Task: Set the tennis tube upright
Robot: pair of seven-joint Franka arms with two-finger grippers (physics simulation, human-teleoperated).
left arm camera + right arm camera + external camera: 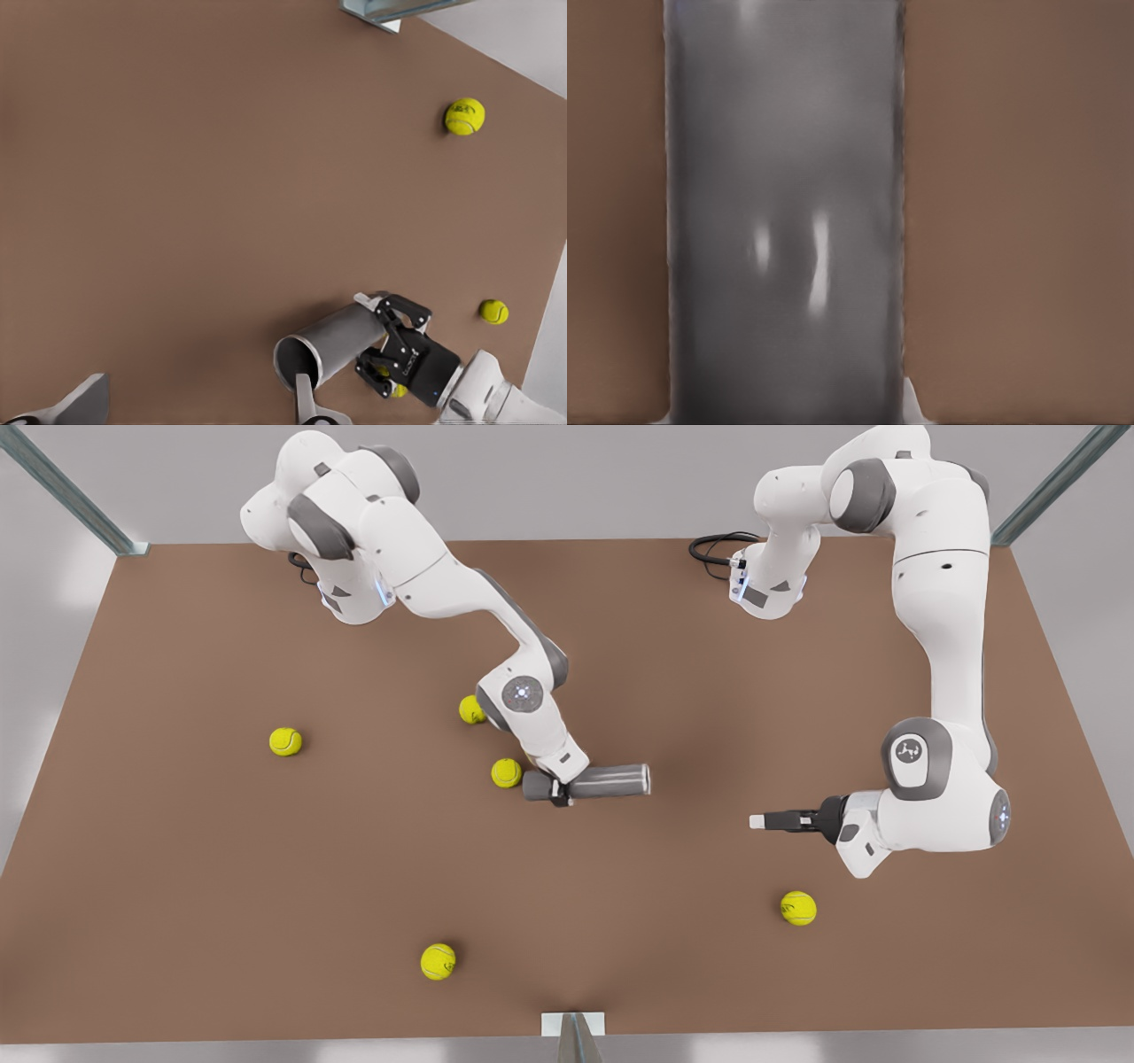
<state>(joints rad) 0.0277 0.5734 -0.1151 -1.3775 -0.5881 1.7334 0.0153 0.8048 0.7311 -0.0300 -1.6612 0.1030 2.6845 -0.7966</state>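
Starting at the front view's left, you have fuzzy yellow tennis balls (285,741) scattered over the matte brown surface (177,868). One ball near the front view's right (798,908) carries a dark print you cannot read. Just right of centre-left, your right gripper (560,790) has its black fingers (396,329) clamped across the tennis tube (611,779), a long smooth grey cylinder lying on its side. Its open, shinier rim points toward the other arm. Up close the tube's wall (784,212) shows soft highlights and no label. At the front view's right, your left gripper (760,821) hangs well apart from the tube, its fingers (306,403) spread apart, holding nothing.
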